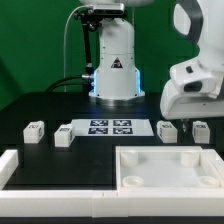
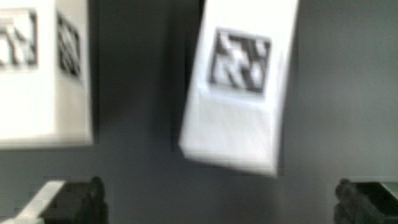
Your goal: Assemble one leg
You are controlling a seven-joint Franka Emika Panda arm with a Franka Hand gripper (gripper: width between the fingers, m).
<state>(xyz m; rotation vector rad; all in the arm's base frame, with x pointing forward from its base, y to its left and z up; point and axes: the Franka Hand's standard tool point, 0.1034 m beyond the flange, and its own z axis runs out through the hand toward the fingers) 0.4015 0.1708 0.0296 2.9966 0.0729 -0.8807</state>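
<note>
Gripper [image 2: 217,203] jaws stand wide apart and hold nothing; the two dark fingers [image 2: 71,200] show in the wrist view with bare table between them, touching neither block.

Four legs lie on the black table [image 1: 60,105], counted from the exterior view's left: the first leg [image 1: 36,130], the second leg [image 1: 64,136] just beside it, then, past the one marker board [image 1: 110,127], the third leg [image 1: 168,129] and the fourth leg [image 1: 200,129]. One large white tray-like piece [image 1: 165,172] lies in front of that right pair.

The wrist view is blurred. It shows two tagged blocks, a cut-off leg [image 2: 32,80] at the frame's edge and a tilted leg [image 2: 240,95] lying ahead of the gap between the fingers. These are probably the third and fourth, though I cannot tell for sure.

The arm [image 1: 195,85] reaches out from the robot base [image 1: 115,65] and bends down at the exterior view's right, its white hand hanging above the right-hand pair.
</note>
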